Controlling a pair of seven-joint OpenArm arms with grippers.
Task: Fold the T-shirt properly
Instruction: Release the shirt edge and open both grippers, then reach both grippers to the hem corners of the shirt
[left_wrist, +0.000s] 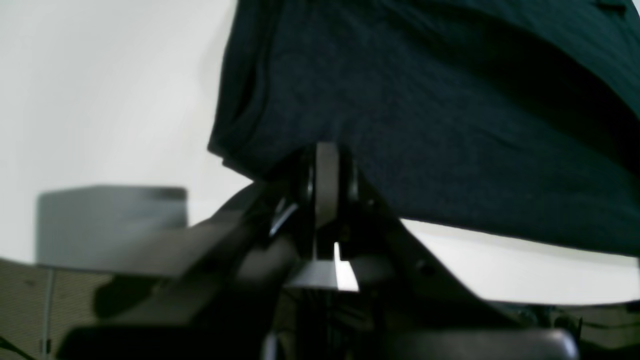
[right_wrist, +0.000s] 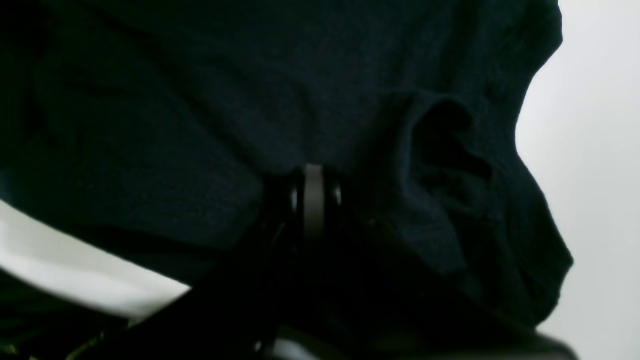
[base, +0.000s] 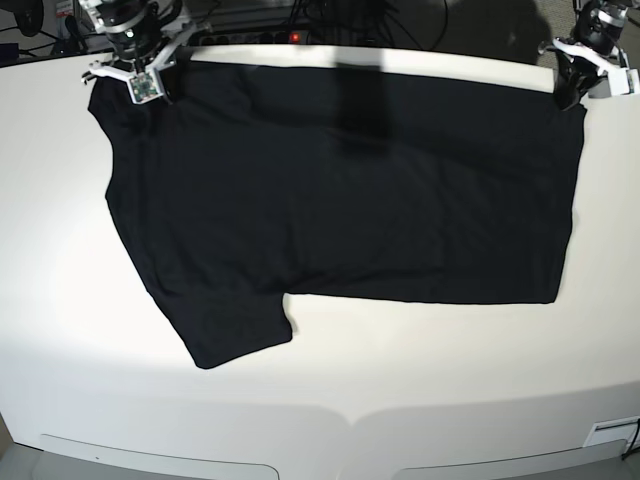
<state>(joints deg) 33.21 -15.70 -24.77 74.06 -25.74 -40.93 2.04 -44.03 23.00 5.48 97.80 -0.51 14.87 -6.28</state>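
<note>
The black T-shirt (base: 340, 200) lies spread flat on the white table (base: 420, 380), plain side up, with one short sleeve (base: 230, 330) pointing to the near left. No print shows. My left gripper (base: 568, 98) is at the shirt's far right corner. In the left wrist view its fingers (left_wrist: 326, 170) are shut on the edge of the cloth (left_wrist: 425, 100). My right gripper (base: 158, 92) is at the far left corner. In the right wrist view it (right_wrist: 314, 195) is shut on bunched cloth (right_wrist: 200, 100).
Cables and a power strip with a red light (base: 295, 37) lie behind the table's far edge. A grey shadow (left_wrist: 110, 225) shows beside the left gripper. Bare white table lies in front of the shirt, down to the near edge.
</note>
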